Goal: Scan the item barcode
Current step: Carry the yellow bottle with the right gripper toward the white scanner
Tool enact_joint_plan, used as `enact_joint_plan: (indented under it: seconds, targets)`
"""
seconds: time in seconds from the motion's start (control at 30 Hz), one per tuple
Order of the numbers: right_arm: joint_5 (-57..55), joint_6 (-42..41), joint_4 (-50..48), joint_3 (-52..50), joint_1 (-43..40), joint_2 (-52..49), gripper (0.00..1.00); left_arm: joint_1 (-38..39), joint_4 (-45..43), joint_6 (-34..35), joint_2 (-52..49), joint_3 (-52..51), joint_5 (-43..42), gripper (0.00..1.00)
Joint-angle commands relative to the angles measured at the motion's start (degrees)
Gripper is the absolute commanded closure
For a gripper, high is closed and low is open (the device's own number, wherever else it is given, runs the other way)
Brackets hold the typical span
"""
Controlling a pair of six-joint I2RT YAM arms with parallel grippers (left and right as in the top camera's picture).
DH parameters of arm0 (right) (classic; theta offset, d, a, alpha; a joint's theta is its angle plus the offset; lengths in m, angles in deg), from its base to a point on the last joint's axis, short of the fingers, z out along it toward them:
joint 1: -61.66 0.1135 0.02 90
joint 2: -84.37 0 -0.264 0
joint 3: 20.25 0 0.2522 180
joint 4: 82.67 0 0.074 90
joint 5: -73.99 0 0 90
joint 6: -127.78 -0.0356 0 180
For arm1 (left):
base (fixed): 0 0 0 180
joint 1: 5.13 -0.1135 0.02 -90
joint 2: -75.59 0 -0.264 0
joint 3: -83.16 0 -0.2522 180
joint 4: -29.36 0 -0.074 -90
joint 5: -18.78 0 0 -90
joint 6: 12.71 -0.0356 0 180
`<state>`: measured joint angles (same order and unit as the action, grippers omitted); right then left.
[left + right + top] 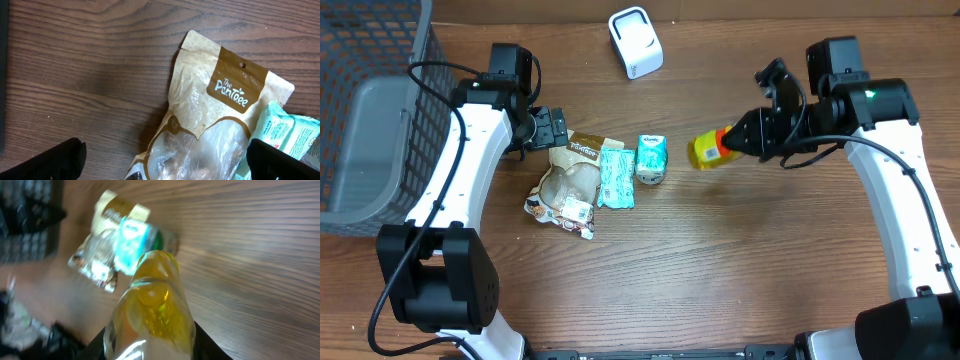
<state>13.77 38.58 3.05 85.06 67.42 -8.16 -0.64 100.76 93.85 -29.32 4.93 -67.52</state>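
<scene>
The right jaws are closed narrowly on one end of a yellow bottle (708, 150), holding it right of centre in the overhead frame, apparently clear of the surface. The white scanner (635, 42) is well apart at top centre. The left jaws stand wide and empty left of centre, by the top edge of a brown snack bag (570, 178). Gripped by one end, the smooth bottle could twist or slip on the way, and its barcode, which I cannot see, may end up facing away from the scanner.
</scene>
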Motion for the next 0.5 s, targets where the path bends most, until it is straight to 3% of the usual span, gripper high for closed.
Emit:
enact_joint_plan:
  seconds: [0.0, 0.2, 0.47]
  targets:
    - [-3.63, -7.06, -0.81, 8.24, 0.59, 1.11, 0.78, 0.02, -0.02, 0.17, 0.44, 0.66, 0.33, 0.00]
    - [-17.16, -9.81, -3.32, 23.91, 3.56, 1.11, 0.75, 0.02, -0.02, 0.17, 0.44, 0.66, 0.33, 0.00]
    - [-33.66, -8.11, -18.14, 25.09, 13.44, -1.75, 0.73, 0.02, -0.02, 0.17, 0.44, 0.66, 0.33, 0.00]
